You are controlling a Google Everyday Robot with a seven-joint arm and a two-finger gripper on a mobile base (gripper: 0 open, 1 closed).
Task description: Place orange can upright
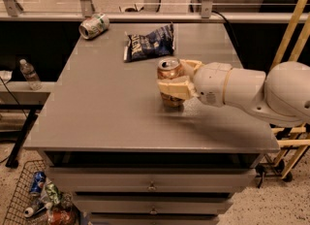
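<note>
The orange can (169, 72) stands upright on the grey table (106, 103), right of its middle, with its silver top and pull tab facing up. My gripper (174, 77) reaches in from the right and is shut on the can. One tan finger (173, 89) crosses the can's front and the other finger (192, 66) lies behind its right side. The can's base touches the tabletop.
A dark blue chip bag (147, 43) lies just behind the can. A white and green can (93, 26) lies on its side at the table's far left corner. A wire basket of cans (36, 197) and a water bottle (30, 73) are off the table's left side.
</note>
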